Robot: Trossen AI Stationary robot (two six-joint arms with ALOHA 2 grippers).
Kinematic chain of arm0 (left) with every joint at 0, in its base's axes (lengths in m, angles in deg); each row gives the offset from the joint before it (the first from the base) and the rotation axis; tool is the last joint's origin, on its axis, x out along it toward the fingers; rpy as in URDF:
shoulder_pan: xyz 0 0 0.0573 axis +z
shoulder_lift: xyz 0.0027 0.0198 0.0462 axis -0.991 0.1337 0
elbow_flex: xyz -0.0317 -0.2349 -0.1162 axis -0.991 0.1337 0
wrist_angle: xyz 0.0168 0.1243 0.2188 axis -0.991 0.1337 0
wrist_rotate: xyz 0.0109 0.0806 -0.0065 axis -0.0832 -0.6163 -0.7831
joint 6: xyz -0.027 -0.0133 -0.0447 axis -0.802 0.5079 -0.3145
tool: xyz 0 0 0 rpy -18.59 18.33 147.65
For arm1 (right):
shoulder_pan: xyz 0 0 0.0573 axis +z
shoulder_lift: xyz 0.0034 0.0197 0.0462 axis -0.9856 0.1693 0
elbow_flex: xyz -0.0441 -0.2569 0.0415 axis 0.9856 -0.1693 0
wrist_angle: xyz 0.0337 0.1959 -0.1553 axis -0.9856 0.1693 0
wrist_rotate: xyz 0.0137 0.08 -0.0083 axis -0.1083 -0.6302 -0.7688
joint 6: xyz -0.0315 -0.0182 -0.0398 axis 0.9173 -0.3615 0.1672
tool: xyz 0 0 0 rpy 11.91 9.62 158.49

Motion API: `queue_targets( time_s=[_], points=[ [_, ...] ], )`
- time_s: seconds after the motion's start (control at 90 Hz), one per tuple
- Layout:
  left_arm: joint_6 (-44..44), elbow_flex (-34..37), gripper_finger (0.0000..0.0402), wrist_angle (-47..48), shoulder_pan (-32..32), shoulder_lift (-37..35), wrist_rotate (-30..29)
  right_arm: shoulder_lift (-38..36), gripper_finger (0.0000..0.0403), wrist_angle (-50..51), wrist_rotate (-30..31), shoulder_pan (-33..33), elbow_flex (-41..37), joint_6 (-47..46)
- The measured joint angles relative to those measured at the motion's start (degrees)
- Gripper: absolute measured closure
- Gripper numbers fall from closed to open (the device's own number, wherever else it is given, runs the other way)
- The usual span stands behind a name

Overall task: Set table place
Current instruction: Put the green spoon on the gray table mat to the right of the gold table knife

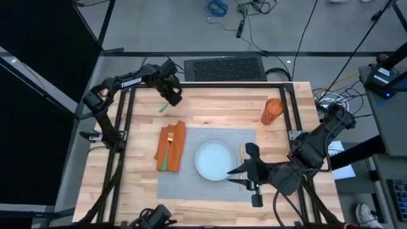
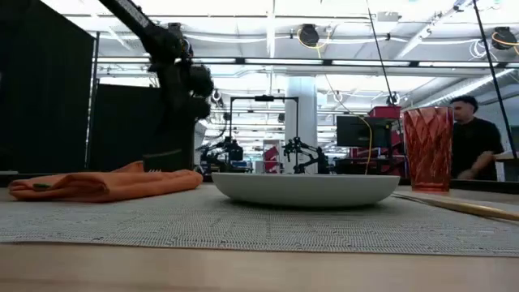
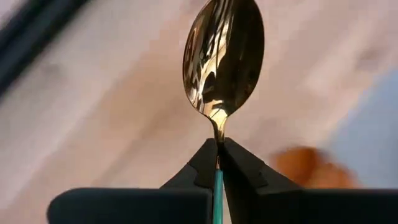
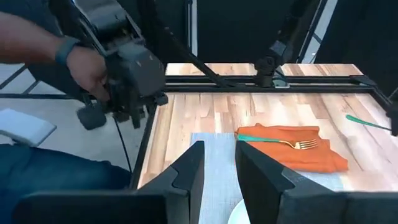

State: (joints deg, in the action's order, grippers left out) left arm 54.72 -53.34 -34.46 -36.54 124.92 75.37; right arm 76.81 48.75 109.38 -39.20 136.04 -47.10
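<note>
My left gripper [image 1: 172,95] is over the table [image 1: 216,108] near its far left edge, shut on a spoon with a gold bowl [image 3: 222,59] and a teal handle [image 1: 164,108]. The grey place mat [image 1: 206,184] lies in the middle. It carries a pale round plate [image 1: 215,159]. An orange napkin [image 1: 172,147] lies across the mat's left edge, with a gold fork [image 4: 298,144] on it. My right gripper [image 1: 247,163] stands open just right of the plate, over a pale stick-like utensil [image 2: 462,208], with nothing between its fingers [image 4: 186,171]. My left gripper pinches the spoon between its two fingertips [image 3: 239,162], at the neck [image 3: 217,163] where the gold stem joins the teal handle. The spoon lies across the fingers, the bowl jutting out on one side and the handle on the other. It is clear of the table.
A red-orange faceted tumbler [image 1: 272,111] stands upright on the bare wood at the far right. A black frame [image 1: 210,84] edges the table. Beyond the table's near side, a person's hand [image 4: 87,70] holds a dark device. Another person [image 2: 474,138] shows in the room behind.
</note>
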Motion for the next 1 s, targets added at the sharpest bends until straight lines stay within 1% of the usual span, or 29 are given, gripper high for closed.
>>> queue_targets(
  time_s=[0.089, 0.211, 0.322, 0.467, 0.6, 0.711, 0.8, 0.878, 1.0],
  points=[
    [-3.6, -0.8, 0.0401, -0.1, -2.9, -1.9, 2.2, 0.0, 0.0328, 0.6, 0.0, 1.1, 0.0, 0.0],
    [-9.2, -1.5, 0.0401, -0.4, -8.4, -4.3, 2.7, 0.0, 0.0328, 2.3, 0.0, 2.7, 0.0, -1.1],
    [-15.4, -1.8, 0.0401, -1.2, -14.3, -4.9, 3.0, 0.0, 0.0328, 4.2, 0.0, 4.7, 0.0, -2.1],
    [-24.8, -1.8, 0.0401, -7.7, -22.7, -5.2, 1.9, 0.0, 0.0328, 8.6, -0.1, 8.1, 0.0, -6.0],
    [-34.0, -1.8, 0.0401, -16.2, -29.6, -4.9, -1.4, 0.0, 0.0328, 12.3, 0.0, 11.7, 0.0, -11.3],
    [-41.3, -1.8, 0.0401, -21.1, -33.9, -4.7, -6.1, 0.0, 0.0328, 13.7, 0.3, 15.4, 0.0, -14.7],
    [-46.7, -1.9, 0.0401, -25.2, -36.4, -4.1, -9.4, 0.0, 0.0328, 14.3, 2.4, 18.2, 0.0, -15.6],
    [-50.7, -1.9, 0.0401, -26.3, -38.5, -3.8, -12.6, 0.0, 0.0328, 14.9, 4.4, 20.3, 0.0, -16.2],
    [-56.6, -1.9, 0.0401, -31.6, -41.5, -1.7, -15.5, -0.1, 0.0328, 16.1, 4.8, 21.8, 0.0, -16.2]
  ],
)
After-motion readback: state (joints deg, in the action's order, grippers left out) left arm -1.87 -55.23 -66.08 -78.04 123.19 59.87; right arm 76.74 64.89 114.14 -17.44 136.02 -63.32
